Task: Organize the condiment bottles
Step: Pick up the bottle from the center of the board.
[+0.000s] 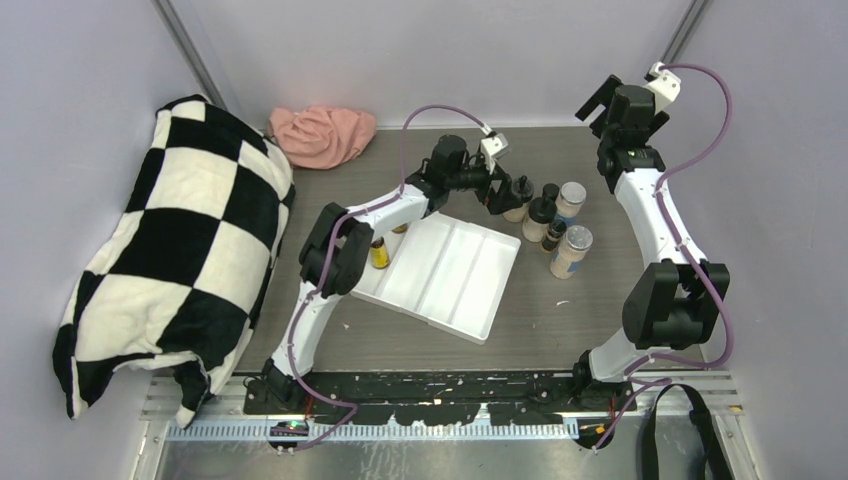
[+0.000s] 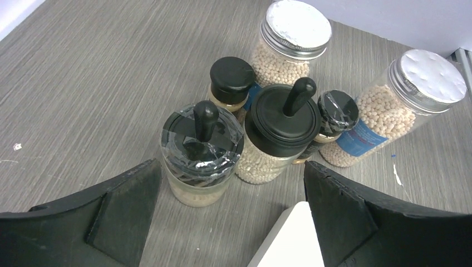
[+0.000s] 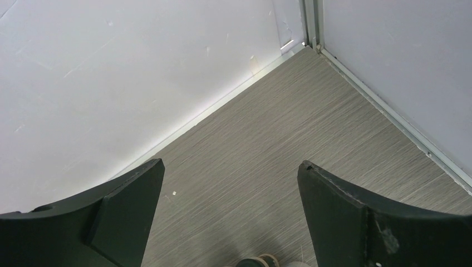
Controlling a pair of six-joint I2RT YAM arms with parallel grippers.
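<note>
A: Step?
B: Pick approach. Left tool point(image 2: 231, 175) spread, empty, before knob-lidded beige glass jar point(image 2: 200, 161), clustered on grey worktop point(image 2: 83, 83) beside white divided tray point(image 1: 440, 280).
A: Next?
B: Probably straddle jar, close. Right tool point(image 3: 231, 183) spread, idle.

Landmark, knob-lidded jar point(image 2: 281, 125): upright, black lid, beige granules.
Film-wrapped jar point(image 2: 201, 158): just left of the landmark.
Black-capped bottle point(image 2: 232, 80): behind the landmark, to its left.
Film-capped bottle point(image 2: 337, 111): against the landmark's right side.
Rear shaker point(image 2: 295, 25): behind the landmark, silver lid.
Right shaker point(image 2: 412, 89): beyond the film-capped bottle.
Tray corner point(image 2: 292, 242): white, in front of the landmark.
Left gripper point(image 2: 231, 167): jaws spread wide, in front of the landmark.
</note>
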